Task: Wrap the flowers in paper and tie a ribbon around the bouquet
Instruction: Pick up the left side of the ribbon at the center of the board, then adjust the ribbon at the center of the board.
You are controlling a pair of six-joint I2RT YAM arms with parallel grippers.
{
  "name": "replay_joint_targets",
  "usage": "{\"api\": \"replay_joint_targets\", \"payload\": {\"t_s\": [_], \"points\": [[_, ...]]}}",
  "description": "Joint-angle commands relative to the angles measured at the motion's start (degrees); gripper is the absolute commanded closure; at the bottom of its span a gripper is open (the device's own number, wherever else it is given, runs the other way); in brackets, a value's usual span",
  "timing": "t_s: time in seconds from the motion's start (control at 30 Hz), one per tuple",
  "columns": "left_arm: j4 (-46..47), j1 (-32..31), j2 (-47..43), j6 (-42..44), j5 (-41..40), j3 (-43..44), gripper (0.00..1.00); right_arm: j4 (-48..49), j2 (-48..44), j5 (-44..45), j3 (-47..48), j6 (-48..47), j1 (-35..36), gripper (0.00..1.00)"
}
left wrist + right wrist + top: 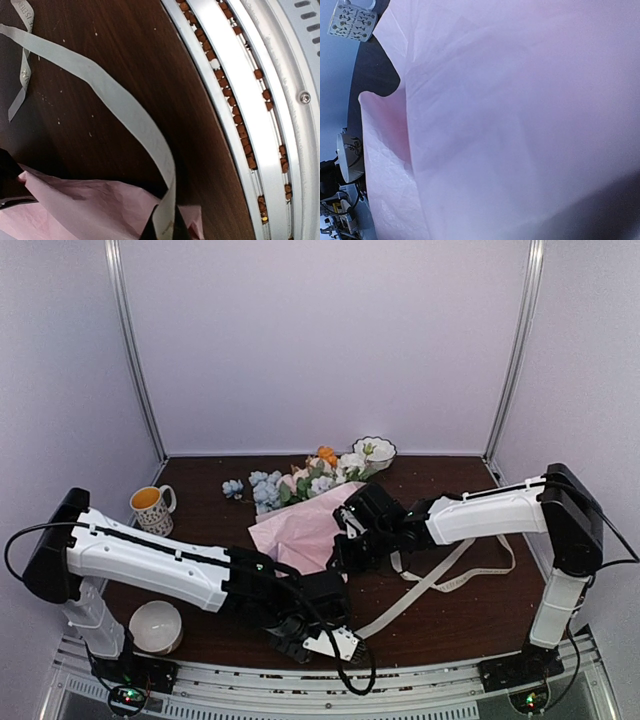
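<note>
The bouquet is a cone of pink-lilac paper (300, 528) at mid-table, with the flowers (300, 480) spilling out of its far end. My right gripper (350, 538) is at the cone's near end. In the right wrist view the paper (520, 115) fills the frame and hides the fingers. The cream ribbon (420, 588) trails from beside the right arm to the front edge. There my left gripper (322, 640) is shut on its end. In the left wrist view the ribbon (115, 100) arcs down into my left gripper (164, 227), above a paper corner (75, 210).
A patterned mug (152, 508) stands at the left and a white bowl (156, 626) at the front left, by the left arm's base. A decorated bowl (374, 451) sits behind the blooms. The metal front rail (250, 100) runs close beside the left gripper.
</note>
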Motion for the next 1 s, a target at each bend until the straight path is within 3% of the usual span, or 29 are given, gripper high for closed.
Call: {"api": "replay_joint_targets", "payload": {"t_s": [0.0,0.17,0.27,0.4,0.57,0.73,0.97], "points": [[-3.5,-1.2,2.6,-0.1,5.9,1.1,0.92,-0.4,0.2,6.8,0.8,-1.4,-2.5,1.00],[-3.5,-1.2,7.0,5.6,7.8,5.9,0.85,-0.5,2.2,7.5,1.3,-1.3,-2.5,1.00],[-5.7,-1.0,8.4,5.2,7.6,8.1,0.97,-0.4,1.8,8.2,0.7,-1.2,-2.5,1.00],[-5.3,1.1,5.1,-0.4,9.2,2.2,1.00,-0.4,1.4,7.3,1.0,-1.0,-2.7,1.00],[-0.7,8.3,-0.9,-10.6,13.7,-6.8,1.00,-0.1,0.1,3.0,1.4,-0.1,-3.4,1.00],[-0.2,12.4,-3.4,-22.2,17.1,-9.8,1.00,-0.8,-1.7,1.5,1.3,0.3,-4.5,1.00],[3.9,16.0,-6.3,-31.3,15.8,-17.0,1.00,-3.0,-2.1,0.7,3.2,0.1,-5.5,1.00]]}}
